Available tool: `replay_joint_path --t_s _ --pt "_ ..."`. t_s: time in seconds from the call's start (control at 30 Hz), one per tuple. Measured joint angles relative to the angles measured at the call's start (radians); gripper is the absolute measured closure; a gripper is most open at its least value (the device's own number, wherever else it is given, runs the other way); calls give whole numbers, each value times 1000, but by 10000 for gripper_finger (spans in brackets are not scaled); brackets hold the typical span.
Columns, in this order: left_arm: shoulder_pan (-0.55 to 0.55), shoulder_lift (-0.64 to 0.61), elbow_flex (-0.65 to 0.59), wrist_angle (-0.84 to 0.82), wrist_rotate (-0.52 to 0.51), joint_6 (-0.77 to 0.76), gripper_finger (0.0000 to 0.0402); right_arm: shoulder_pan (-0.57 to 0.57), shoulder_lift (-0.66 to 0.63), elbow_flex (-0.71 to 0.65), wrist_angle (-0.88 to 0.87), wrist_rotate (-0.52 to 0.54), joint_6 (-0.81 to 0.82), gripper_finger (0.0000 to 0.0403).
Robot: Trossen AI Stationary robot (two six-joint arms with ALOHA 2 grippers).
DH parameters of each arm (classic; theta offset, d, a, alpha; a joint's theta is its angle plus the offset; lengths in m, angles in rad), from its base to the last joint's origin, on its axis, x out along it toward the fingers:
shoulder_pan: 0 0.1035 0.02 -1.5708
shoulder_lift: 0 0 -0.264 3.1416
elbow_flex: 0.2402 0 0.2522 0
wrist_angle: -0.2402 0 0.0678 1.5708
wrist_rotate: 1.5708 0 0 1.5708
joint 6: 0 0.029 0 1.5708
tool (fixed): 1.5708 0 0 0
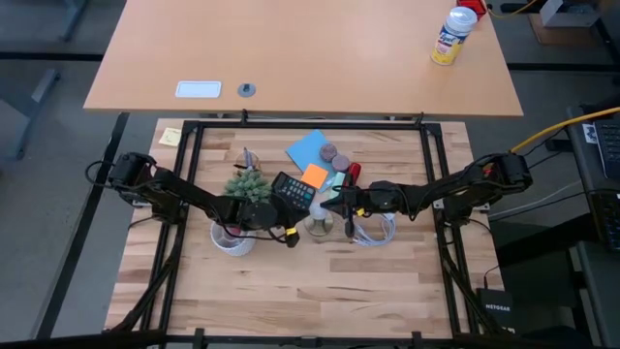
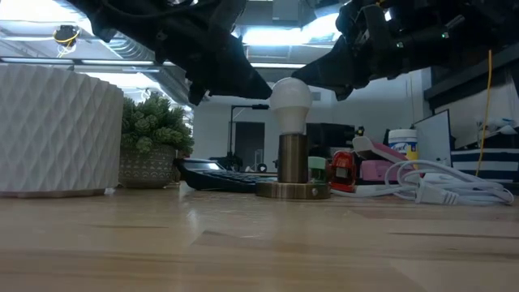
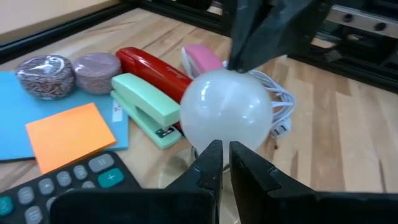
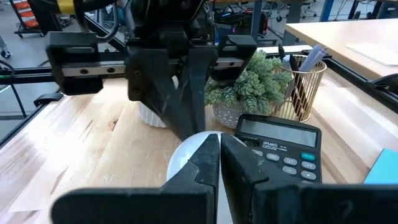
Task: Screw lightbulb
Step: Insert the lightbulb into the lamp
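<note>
We see the bulb (image 2: 290,99) upright in its brass socket (image 2: 293,173) mid-worktop; left jaws (image 3: 224,163) and right jaws (image 4: 218,155) closed, empty, flanking it.

Lightbulb (image 2: 290,102) is sitting upright in the brass socket base (image 2: 293,188), boxed in from both sides: left gripper (image 3: 224,163) and right gripper (image 4: 219,155) are both crowding it up top, fingers nearly together. Calculator (image 1: 293,189) and small plant pot (image 2: 151,166) are blocking the left side, white ribbed pot (image 2: 55,130) standing further out. Coiled white cable (image 2: 438,185), red stapler (image 3: 152,68) and green stapler (image 3: 146,109) are cluttering the right and rear. Near edge of the table (image 1: 320,291) is lying open for approach.
</note>
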Motion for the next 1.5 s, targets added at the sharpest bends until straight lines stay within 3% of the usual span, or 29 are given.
replay_joint_path --t_s 0.5,0.7,1.0,1.23,1.5 --pt "3 0 2 17 -138 13 380 2 1 1 0 -31 17 382" --pt "-27 -40 2 37 -131 57 380 2 1 1 0 -20 17 382" --pt "-91 2 3 48 39 -47 380 1 1 1 4 -18 17 382" --pt "-95 125 2 269 39 6 380 0 1 1 5 -17 17 382" --pt "-83 130 2 269 -46 34 380 0 1 0 4 -16 17 382"
